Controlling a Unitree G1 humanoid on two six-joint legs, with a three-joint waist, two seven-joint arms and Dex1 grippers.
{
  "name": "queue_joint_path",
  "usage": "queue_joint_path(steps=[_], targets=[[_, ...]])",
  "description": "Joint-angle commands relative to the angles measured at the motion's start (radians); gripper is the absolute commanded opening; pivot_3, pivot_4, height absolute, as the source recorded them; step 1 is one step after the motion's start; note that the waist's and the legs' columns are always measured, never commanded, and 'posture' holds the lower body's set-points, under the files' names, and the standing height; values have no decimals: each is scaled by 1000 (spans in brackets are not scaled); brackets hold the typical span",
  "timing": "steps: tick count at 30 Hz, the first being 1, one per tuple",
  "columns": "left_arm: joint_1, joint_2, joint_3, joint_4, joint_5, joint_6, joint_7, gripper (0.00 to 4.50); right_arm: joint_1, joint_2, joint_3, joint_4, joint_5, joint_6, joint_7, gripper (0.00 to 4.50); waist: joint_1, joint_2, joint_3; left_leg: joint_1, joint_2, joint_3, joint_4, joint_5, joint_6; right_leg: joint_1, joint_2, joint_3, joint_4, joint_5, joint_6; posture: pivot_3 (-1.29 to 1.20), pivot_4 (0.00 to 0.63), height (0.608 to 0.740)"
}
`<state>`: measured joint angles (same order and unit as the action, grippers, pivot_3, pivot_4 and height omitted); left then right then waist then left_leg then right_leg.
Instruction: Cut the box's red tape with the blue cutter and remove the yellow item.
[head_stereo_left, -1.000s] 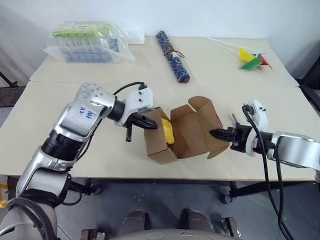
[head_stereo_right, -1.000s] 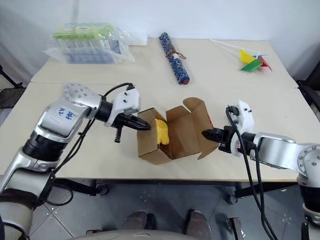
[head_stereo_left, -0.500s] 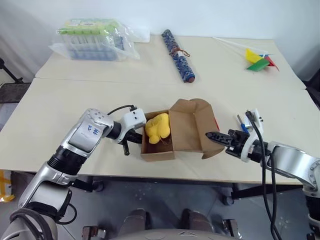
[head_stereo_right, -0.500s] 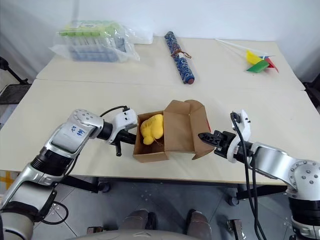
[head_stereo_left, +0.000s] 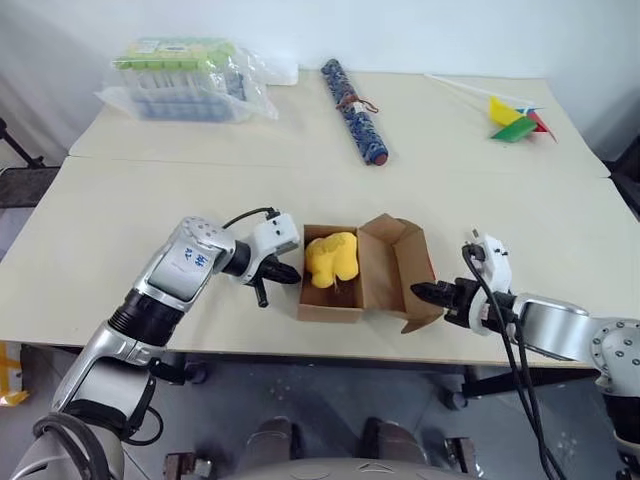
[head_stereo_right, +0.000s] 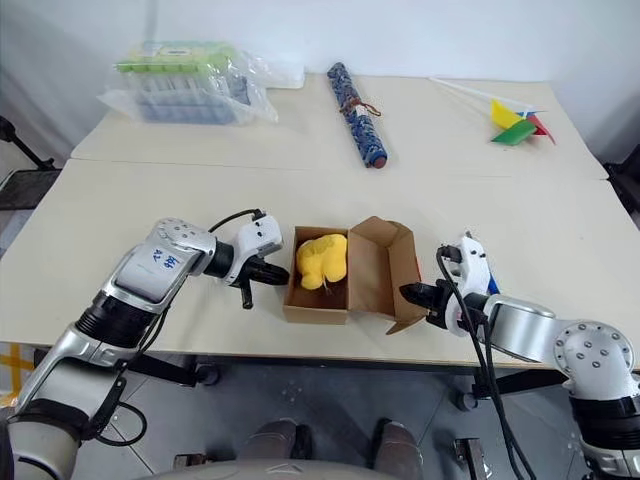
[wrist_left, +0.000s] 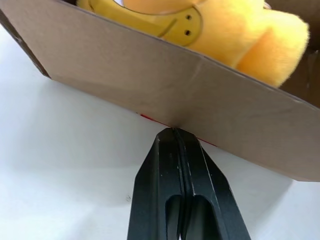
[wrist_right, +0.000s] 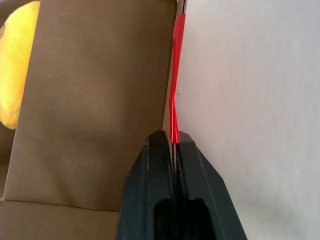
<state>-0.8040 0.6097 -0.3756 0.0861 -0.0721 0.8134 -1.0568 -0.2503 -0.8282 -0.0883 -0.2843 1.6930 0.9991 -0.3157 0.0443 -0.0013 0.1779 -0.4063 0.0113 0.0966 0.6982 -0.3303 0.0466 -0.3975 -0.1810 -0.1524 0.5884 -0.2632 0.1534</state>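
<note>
The box (head_stereo_left: 330, 301), small and brown, rests open on the table near its front edge. Its flaps stand up on the right. The fluffy yellow item (head_stereo_left: 332, 258) lies inside it. My left gripper (head_stereo_left: 290, 273) is shut, and its tips (wrist_left: 173, 132) press against the bottom of the box's left wall. At the right-hand flap, my right gripper (head_stereo_left: 420, 291) is shut on the flap's edge. A strip of the red tape (wrist_right: 175, 75) runs along that edge into the fingers (wrist_right: 150, 165). The blue cutter is hidden.
At the back of the table lie a blue patterned roll (head_stereo_left: 350, 97), a yellow, green and red pinwheel (head_stereo_left: 512, 118) and a clear plastic bag of packages (head_stereo_left: 185, 78). The table's front edge (head_stereo_left: 300, 348) runs just below the box.
The box was held up and tilted between both grippers. It has come down and now lies flat on the table. Both hands sank with it.
</note>
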Motion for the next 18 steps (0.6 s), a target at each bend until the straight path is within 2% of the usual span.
queue_joint_path(steps=[1,3,6,7,8,9,16,18], targets=[[-19,10,-5,-2,9,-21,-8,0,-23,-35,-42,-52,-22,16,63,237,0,0,0,0,0,0,0,0,0,0,0,0,0,0,0,0,150,740],[-19,11,-6,4,13,-28,-9,0,-29,-50,-55,-58,-35,21,101,237,-1,0,0,0,0,0,0,0,0,0,0,0,0,0,0,0,150,740],[-20,10,-8,11,17,-35,-10,0,-34,-60,-63,-61,-68,27,144,784,-1,0,0,0,0,0,0,0,0,0,0,0,0,0,0,0,150,740],[-21,8,-9,14,18,-37,-10,0,-37,-64,-65,-63,-85,30,162,1137,-1,0,0,0,0,0,0,0,0,0,0,0,0,0,0,0,150,740],[-21,6,-9,16,19,-39,-9,0,-39,-67,-66,-65,-99,32,176,1224,-1,0,0,0,0,0,0,0,0,0,0,0,0,0,0,0,150,740],[-21,5,-10,16,19,-40,-10,0,-42,-72,-70,-70,-116,34,195,1679,-1,0,0,0,0,0,0,0,0,0,0,0,0,0,0,0,150,740],[-21,4,-12,22,18,-44,-12,0,-33,-115,-70,-123,-294,32,333,3990,0,0,0,0,0,0,0,0,0,0,0,0,0,0,0,0,150,740],[-17,9,-13,19,19,-43,-14,0,-23,-142,-77,-139,-345,35,380,4482,0,0,0,0,0,0,0,0,0,0,0,0,0,0,0,0,150,740]])
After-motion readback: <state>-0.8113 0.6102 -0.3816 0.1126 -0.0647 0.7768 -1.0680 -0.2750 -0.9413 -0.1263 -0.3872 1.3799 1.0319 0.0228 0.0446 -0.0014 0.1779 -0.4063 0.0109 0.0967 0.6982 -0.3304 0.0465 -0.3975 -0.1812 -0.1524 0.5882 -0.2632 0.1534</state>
